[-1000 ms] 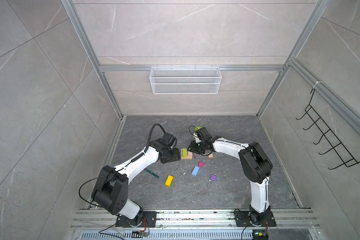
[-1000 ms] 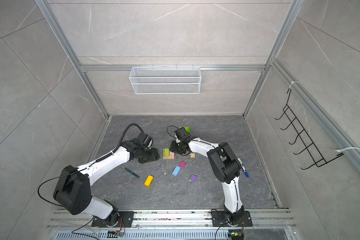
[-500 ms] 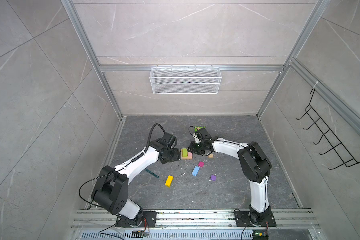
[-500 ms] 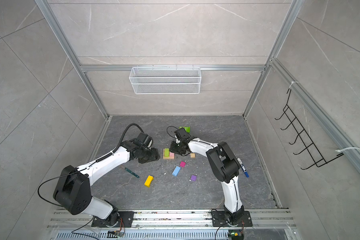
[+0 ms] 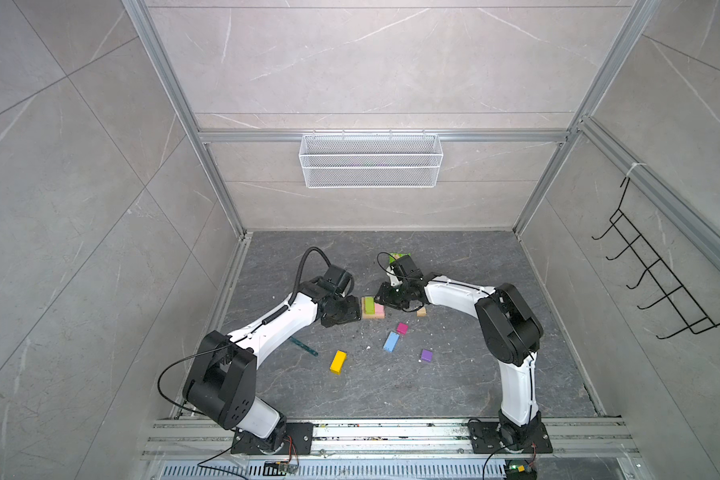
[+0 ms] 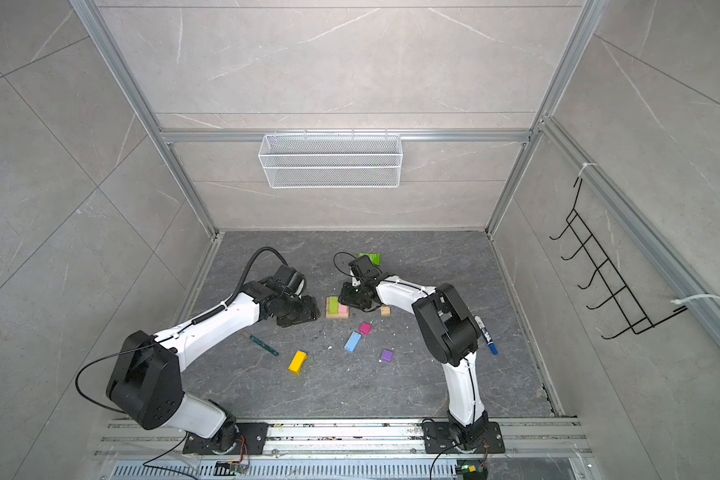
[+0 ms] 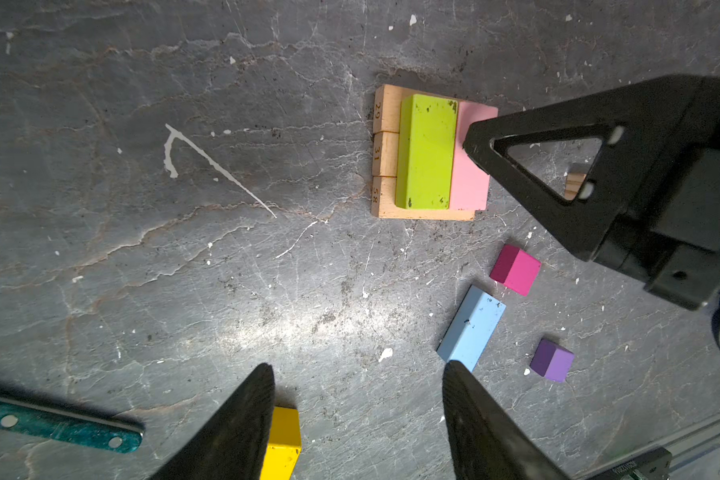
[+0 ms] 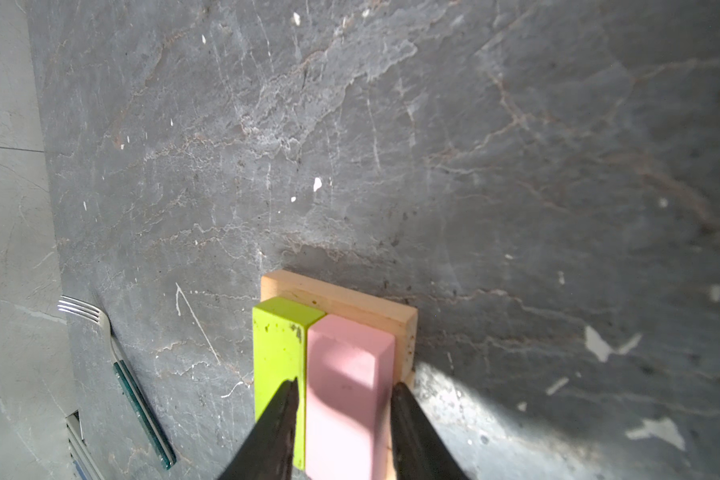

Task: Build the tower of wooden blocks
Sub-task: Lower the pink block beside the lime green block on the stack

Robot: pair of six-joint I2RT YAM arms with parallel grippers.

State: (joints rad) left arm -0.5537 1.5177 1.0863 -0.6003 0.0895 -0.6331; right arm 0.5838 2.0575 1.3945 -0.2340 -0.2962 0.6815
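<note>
- Mid-floor, between both arms, stands the tower (image 5: 371, 307). Three tan bars (image 7: 385, 158) of raw, number-stamped wood lie side by side, carrying a chipped lime bar (image 8: 277, 345) and a matte pink bar (image 8: 350, 357), which touch each other.
- Astride the pink bar, the right gripper (image 8: 345, 382) has its jaws narrow. Whether it pinches the bar or stands just clear, I cannot tell.
- Risk: a finger dragging on withdrawal could slide the smooth painted bar off the base's right edge, or nudge the lime bar.
- Just left of the tower, the left gripper (image 7: 356, 365) hangs half-wide and empty.
- Nearer lie a yellow bar (image 5: 338, 361), a light blue bar (image 5: 391, 341), a magenta cube (image 5: 401, 328) and a purple cube (image 5: 426, 355).

Two bars (image 7: 427, 151) sit on the base (image 7: 385, 153), loose blocks (image 5: 391, 341) before it, a cube (image 5: 421, 311) seemingly right.
</note>
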